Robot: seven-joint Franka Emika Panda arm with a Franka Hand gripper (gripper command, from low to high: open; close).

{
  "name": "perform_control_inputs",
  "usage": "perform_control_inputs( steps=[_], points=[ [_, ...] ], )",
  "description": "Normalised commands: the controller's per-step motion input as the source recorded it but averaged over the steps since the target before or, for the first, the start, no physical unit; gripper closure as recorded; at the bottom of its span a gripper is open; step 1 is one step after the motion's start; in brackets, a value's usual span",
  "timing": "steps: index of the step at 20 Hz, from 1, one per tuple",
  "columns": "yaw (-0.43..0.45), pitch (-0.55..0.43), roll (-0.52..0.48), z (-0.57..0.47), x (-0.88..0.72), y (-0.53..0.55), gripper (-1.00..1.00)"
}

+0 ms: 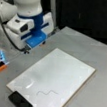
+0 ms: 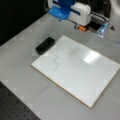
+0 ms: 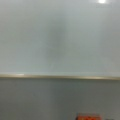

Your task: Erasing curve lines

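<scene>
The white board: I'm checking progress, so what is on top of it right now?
On the white board only the curve lines show, unerased; the black eraser lies beside its edge. The claw hangs off the board.

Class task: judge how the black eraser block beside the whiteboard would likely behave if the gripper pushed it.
The black eraser lies low and flat on the grey table, so it would probably slide, not tip or roll. Its blocky shape suggests it is stiff.

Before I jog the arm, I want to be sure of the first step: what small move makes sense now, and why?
Probably bring the gripper toward the black eraser. The curve line is still whole on the white board, and the eraser lies untouched on the table by the board's corner. The gripper hangs off the board's far edge, apparently carrying nothing.
</scene>
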Motion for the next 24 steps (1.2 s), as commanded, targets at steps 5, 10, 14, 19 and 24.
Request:
perform_control_inputs(
  steps=[5, 10, 14, 19, 24],
  points=[
    [0.213, 0.192, -0.076, 0.0, 0.39, -0.45, -1.0],
    [0.216, 0.221, -0.053, -0.01, 0.34, -0.5, -1.0],
    [0.201, 0.247, -0.077, -0.08, 0.2, -0.54, -1.0],
    [0.202, 0.174, -0.032, -0.09, 0.11, -0.49, -1.0],
    [0.129, 0.077, 0.008, -0.13, 0.04, -0.27, -1.0]
  ],
)
